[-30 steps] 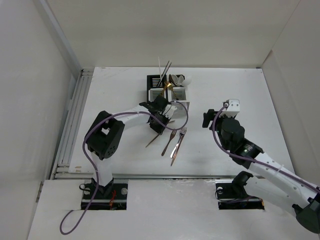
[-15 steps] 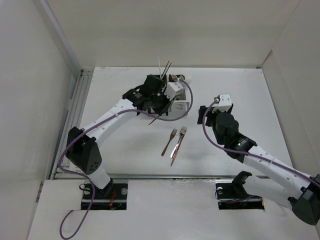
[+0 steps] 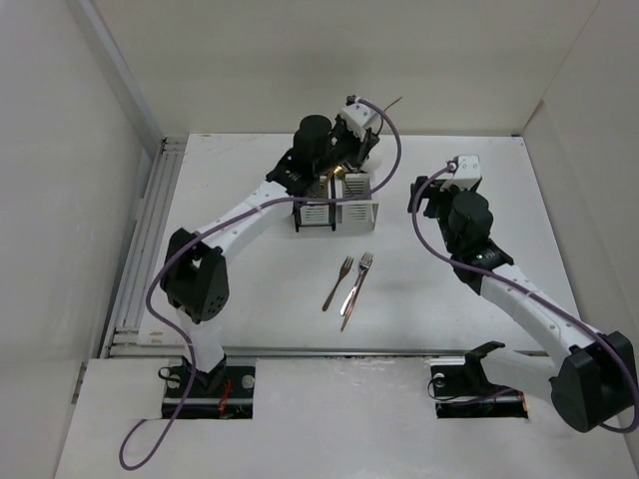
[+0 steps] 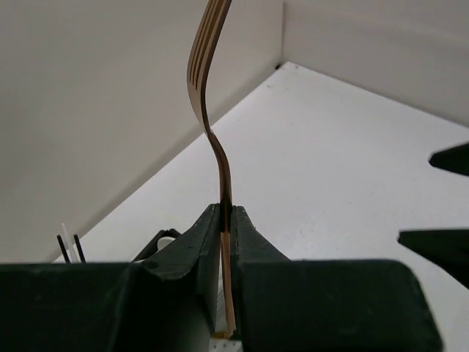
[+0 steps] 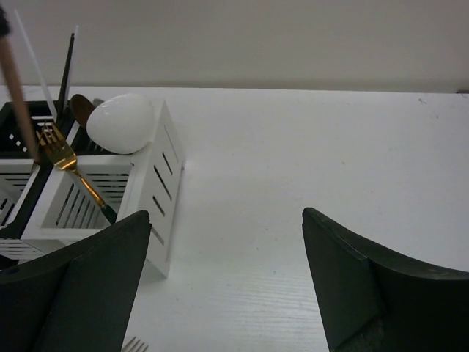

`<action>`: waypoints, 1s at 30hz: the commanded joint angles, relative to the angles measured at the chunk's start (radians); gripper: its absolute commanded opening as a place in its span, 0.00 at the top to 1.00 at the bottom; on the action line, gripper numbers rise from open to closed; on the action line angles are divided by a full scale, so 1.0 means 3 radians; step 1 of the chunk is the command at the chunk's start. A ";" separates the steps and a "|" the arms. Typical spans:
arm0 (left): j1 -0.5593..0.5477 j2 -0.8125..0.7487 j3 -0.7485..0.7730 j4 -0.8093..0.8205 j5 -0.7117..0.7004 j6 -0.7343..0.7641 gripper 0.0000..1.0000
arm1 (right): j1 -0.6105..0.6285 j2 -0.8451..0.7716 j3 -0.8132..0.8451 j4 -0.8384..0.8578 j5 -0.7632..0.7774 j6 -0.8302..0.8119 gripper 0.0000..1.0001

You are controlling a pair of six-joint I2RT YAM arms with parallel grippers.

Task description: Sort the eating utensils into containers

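Observation:
My left gripper (image 3: 351, 148) hovers over the joined caddies (image 3: 334, 212) at the back of the table. In the left wrist view it (image 4: 226, 213) is shut on a copper fork (image 4: 212, 110) by the handle, tines up towards the back wall. Two more forks (image 3: 339, 282) (image 3: 357, 284) lie side by side on the table in front of the caddies. My right gripper (image 5: 223, 220) is open and empty, right of the white caddy (image 5: 157, 169). That caddy holds a white soup spoon (image 5: 121, 121) and a gold fork (image 5: 62, 158). The black caddy (image 5: 15, 117) holds chopsticks (image 5: 67, 66).
White walls close the table (image 3: 479, 289) at the back and both sides. A ridged rail (image 3: 150, 230) runs along the left edge. Fork tines (image 5: 135, 343) show at the bottom of the right wrist view.
My left arm has carried the copper fork from in front of the caddies up to above them. My right arm has shifted slightly back and to the right.

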 commanded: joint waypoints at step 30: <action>0.0010 0.0161 -0.1665 0.2440 -0.1013 -0.1103 0.71 | -0.0414 0.0155 0.0731 -0.0278 -0.0418 -0.0629 0.12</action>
